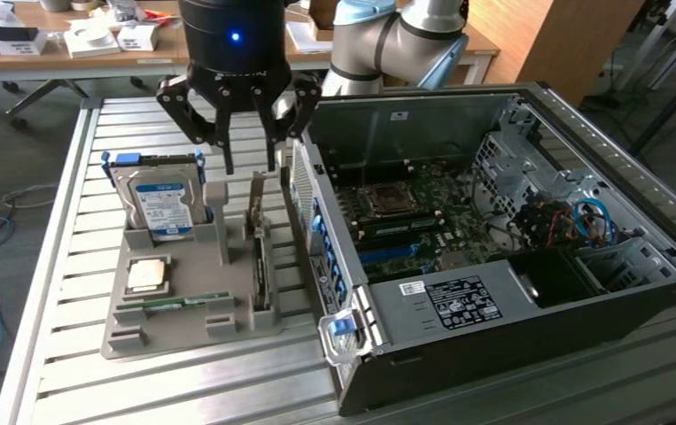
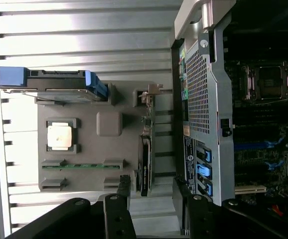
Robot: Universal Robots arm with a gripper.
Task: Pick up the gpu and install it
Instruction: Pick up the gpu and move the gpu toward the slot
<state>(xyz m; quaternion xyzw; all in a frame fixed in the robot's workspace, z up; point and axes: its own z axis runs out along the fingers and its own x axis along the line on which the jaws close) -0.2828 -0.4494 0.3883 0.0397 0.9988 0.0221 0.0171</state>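
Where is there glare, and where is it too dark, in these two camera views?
Wrist view: strong glare washes out the table slats along one edge, the computer case interior is dark, and the gpu reads nearly black. Exterior view: even light, with a soft sheen on the slats.

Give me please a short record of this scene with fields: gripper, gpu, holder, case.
gripper: open, holds nothing, hangs above the gpu
gpu: stands on edge in the gray holder, beside the case, not yet installed
holder: also carries hard drive, cpu, memory stick
case: lies open, motherboard exposed
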